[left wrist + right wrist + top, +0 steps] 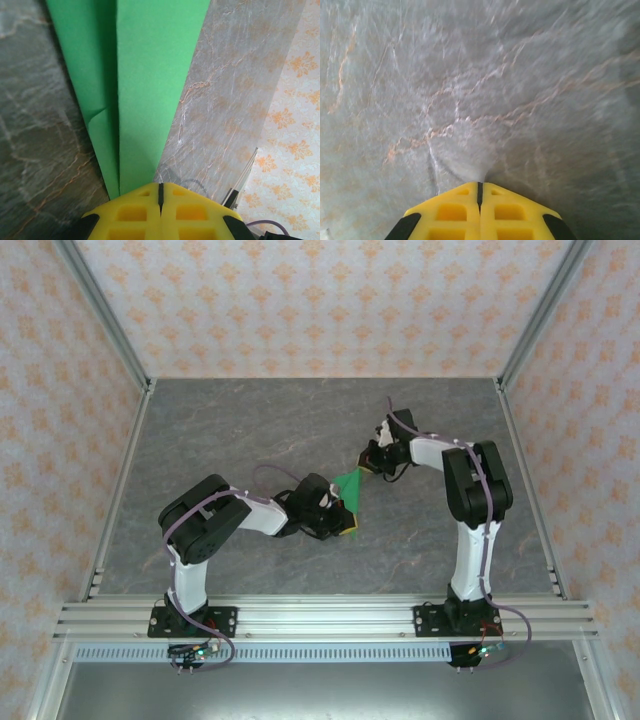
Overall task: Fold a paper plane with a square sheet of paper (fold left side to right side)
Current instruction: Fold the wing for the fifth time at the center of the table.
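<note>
Currently my left gripper (160, 189), closed, presses the paper plane's (150, 75) narrow end. My right gripper (480, 186), closed and empty, hangs over the table (470, 75) nearby.

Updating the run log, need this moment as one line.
left gripper: shut at narrow end of paper plane, pinch unclear | right gripper: shut over table | plane: long folds visible

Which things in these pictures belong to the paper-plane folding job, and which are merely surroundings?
Job: folded green paper; left pincer, shut at its narrow end; right pincer, shut.
Surroundings: marble-look table; patterned walls; metal frame.
</note>
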### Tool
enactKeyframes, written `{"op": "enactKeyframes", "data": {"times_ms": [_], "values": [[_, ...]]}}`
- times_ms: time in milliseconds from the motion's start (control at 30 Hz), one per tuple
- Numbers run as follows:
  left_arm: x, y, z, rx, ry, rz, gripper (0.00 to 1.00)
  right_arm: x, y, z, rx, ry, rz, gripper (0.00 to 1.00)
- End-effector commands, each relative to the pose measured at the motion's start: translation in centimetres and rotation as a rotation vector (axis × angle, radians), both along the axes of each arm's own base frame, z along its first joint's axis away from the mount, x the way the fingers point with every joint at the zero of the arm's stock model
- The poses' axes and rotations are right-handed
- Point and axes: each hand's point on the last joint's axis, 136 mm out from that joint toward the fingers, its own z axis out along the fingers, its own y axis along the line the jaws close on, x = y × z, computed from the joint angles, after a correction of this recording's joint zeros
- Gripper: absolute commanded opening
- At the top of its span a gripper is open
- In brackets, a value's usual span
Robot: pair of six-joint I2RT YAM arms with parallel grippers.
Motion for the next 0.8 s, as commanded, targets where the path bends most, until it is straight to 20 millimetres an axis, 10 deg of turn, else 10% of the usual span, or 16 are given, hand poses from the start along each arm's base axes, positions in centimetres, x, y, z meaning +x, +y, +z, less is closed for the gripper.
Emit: {"op": "enactKeyframes", "data": {"times_ms": [0,300,467,767], "values": [[-3.2,3.7,-6.2,0.217,0.156,0.039,0.00,2.3,-2.8,2.3,-0.096,-0.118,-0.062,0.05],[-2.8,3.4,-5.9,0.212,0.141,0.038,0.00,-6.0,1.1,6.1,0.078,-0.125,0.011,0.05],[-2.8,3.3,-5.7,0.210,0.138,0.035,0.00,-8.7,4.2,4.3,0.154,-0.060,0.047,0.05],[-3.2,3.4,-4.7,0.210,0.124,0.000,0.00,-9.2,3.2,-1.5,0.039,0.074,0.001,0.05]]}}
